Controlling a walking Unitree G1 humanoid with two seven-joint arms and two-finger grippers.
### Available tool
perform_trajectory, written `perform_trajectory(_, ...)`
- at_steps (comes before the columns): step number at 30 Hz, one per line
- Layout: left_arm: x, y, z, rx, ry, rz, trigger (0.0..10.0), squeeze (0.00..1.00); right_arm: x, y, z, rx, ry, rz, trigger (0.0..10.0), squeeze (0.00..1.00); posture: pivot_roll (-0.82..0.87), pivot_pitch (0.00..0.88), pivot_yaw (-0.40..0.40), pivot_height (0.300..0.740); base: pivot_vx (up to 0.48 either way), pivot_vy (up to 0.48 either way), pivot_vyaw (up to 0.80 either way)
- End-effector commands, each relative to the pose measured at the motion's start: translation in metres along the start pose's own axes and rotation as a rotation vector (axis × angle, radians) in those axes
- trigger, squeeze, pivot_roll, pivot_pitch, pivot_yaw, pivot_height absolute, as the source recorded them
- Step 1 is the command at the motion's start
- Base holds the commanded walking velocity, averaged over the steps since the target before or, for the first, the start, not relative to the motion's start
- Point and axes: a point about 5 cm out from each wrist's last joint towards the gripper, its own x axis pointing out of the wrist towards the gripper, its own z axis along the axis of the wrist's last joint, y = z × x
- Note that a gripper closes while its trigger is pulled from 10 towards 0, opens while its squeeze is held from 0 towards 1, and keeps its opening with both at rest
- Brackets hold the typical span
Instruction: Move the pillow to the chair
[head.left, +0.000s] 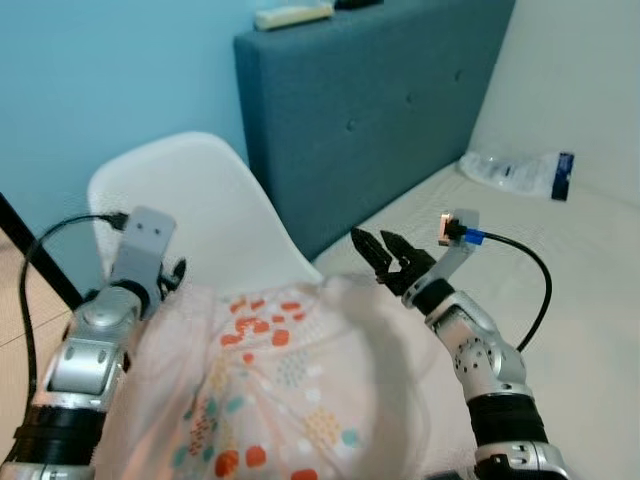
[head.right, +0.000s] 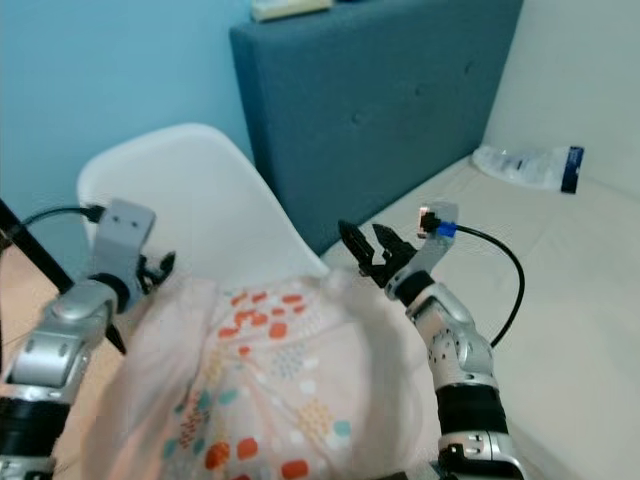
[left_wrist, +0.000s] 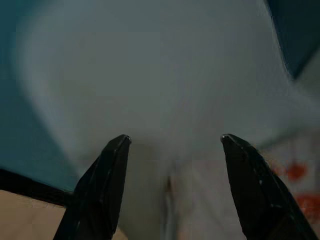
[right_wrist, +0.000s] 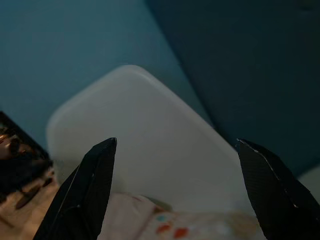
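1. Pink-white fabric with orange and teal spots marks the pillow, which sits low at about 6 o'clock in the head views, against the white chair whose backrest rises behind it at 11 o'clock. It looks already set on the seat, so the move seems nearly done.
2. Flanking the pillow, the left claw sits at its 10 o'clock corner and the right claw at its 2 o'clock corner. Both are spread wide, and neither grips the fabric; the wrist views show empty gaps between the fingers, which fits a release.
3. Behind the chair stands a blue upholstered headboard, with the pale bed at 3 o'clock carrying a clear plastic packet.
4. Hidden: the seat itself lies under the pillow, and the pillow's lower edge is cut off, so how squarely it rests is hard to judge. The left fingertips are mostly hidden in the head views.
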Motion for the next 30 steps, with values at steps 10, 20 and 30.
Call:
perform_trajectory(10,-0.005,-0.032,-0.021,-0.302,-0.029,-0.112,10.0,0.0,-0.001,-0.002,-0.014,0.011,0.052,-0.004,10.0,0.0,0.0,0.042,-0.006,0.73,0.0,0.0,0.0)
perform_trajectory(20,-0.025,-0.092,-0.11,-0.341,0.262,-0.194,10.0,0.0,-0.007,-0.013,-0.029,-0.009,0.105,-0.069,10.0,0.0,0.0,0.03,-0.01,0.74,0.0,0.0,0.0)
perform_trajectory(30,-0.046,-0.117,-0.159,-0.271,0.426,-0.236,10.0,0.0,-0.013,-0.018,-0.057,-0.024,0.202,-0.12,10.0,0.0,0.0,0.022,-0.008,0.74,0.0,0.0,0.0)
